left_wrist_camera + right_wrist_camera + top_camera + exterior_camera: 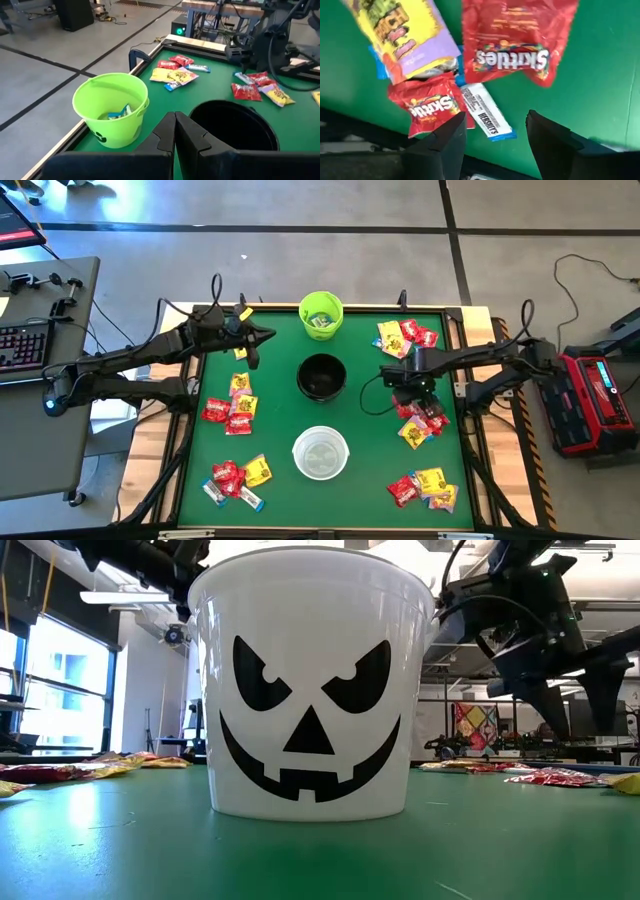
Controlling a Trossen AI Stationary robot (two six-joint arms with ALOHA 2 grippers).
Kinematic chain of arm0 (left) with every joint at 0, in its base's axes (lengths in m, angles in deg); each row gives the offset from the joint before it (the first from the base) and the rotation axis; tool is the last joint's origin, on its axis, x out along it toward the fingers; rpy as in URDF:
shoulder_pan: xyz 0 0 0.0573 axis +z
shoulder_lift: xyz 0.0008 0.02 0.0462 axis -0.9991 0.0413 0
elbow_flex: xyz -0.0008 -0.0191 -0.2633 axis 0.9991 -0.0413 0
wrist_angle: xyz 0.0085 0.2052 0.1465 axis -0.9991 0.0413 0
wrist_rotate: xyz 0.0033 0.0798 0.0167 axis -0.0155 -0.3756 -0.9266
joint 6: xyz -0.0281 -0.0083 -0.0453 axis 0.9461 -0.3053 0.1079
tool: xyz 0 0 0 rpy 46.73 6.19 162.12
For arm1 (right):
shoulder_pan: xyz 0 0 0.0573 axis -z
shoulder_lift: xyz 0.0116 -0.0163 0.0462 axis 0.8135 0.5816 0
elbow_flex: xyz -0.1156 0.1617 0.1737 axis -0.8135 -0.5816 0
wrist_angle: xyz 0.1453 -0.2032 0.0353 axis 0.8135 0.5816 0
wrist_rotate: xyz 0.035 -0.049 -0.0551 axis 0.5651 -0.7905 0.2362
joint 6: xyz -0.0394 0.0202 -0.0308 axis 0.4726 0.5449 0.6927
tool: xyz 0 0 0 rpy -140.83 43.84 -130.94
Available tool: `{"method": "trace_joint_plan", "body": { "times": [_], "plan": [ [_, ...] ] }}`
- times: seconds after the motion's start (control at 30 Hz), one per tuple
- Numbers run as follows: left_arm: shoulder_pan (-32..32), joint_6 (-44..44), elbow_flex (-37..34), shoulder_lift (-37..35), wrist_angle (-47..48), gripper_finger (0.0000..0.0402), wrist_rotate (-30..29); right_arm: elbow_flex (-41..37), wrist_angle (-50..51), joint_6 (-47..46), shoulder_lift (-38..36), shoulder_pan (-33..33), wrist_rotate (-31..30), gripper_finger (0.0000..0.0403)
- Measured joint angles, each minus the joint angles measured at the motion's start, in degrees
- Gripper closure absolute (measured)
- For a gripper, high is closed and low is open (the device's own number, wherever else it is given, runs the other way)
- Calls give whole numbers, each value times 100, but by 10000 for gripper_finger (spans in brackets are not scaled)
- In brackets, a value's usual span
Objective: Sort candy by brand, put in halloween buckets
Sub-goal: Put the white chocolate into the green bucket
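Note:
Three halloween buckets stand in a row down the table's middle: lime green (321,314) at the far side, black (322,377), and white (320,453) with a black face (310,680). The green bucket (111,107) holds a pale packet (119,113). My left gripper (268,336) (175,125) hovers shut, left of the green and black buckets. My right gripper (412,392) (495,135) points down, open, over a candy pile (420,420). Beneath it lie two red Skittles packets (512,37) (427,107), a white-blue Hershey's packet (485,115) and a yellow packet (402,32).
More candy piles lie at the left (232,405), near left (235,480), far right (405,335) and near right (425,488). A raised rim (455,350) edges the green table. A desk with a keyboard (20,345) stands to the left.

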Motion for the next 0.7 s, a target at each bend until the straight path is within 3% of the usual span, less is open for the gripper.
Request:
{"method": "trace_joint_plan", "body": {
  "times": [0.27,0.5,0.7],
  "plan": [
    [-7,-103,0,0,88,401,-2,-101,19,371,0,200,591,226],
    [-7,-129,0,0,94,401,-6,-929,-357,399,2,144,376,262],
    [-7,-105,0,0,94,401,-6,-947,-476,148,1,99,216,265]
  ]
}}
